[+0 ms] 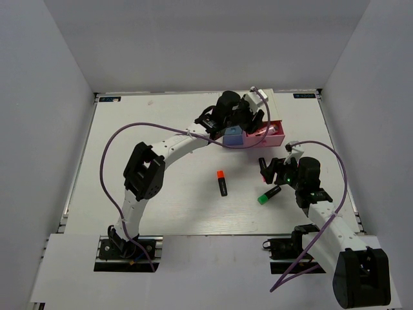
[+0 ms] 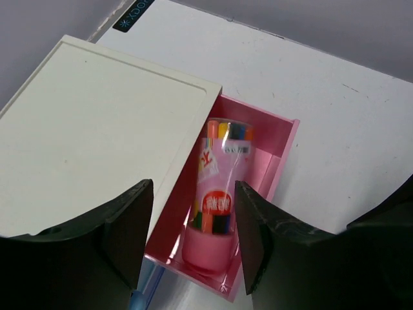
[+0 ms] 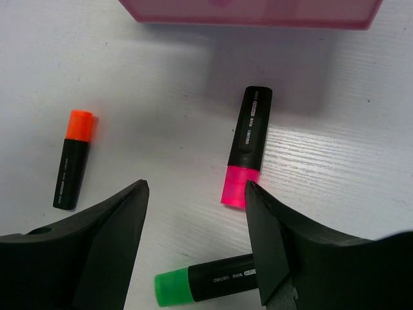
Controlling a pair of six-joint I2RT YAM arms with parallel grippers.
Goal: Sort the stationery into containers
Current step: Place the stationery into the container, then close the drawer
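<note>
1. Right gripper (image 3: 193, 248): jaws wide, nothing between them. It hovers low over the table (image 3: 161, 84), in front of the pink drawer (image 3: 258, 11).
2. Pink highlighter (image 3: 248, 145): lies on the table just ahead of the jaws, offset toward the finger on the right of the wrist view. Its long axis runs almost straight away from the wrist, pink cap nearest. That is crosswise to the closing line, so I judge a short advance and a small sideways shift would let the fingers pinch the barrel.
3. Green highlighter (image 3: 206, 281): even nearer, under the jaw gap, but lying along the closing line, cap to the left. Gripping it would call for roughly a quarter turn of the wrist.
4. Orange highlighter (image 3: 74, 158): off to the left, well apart from the other two. The right arm is the nearer one for pink and green.
5. Left gripper (image 2: 193, 236): jaws wide, above the open pink drawer. The pink cylinder (image 2: 216, 194) lies lengthwise inside, beside the white box (image 2: 97, 129). Whether the fingers touch it, I cannot tell.
6. Views: only the right wrist view shows the pink highlighter clearly; from the top I cannot pick it out near the right gripper. The left wrist view best shows the drawer's contents. The top view best shows the blue drawer (image 1: 232, 137) next to the pink one.
</note>
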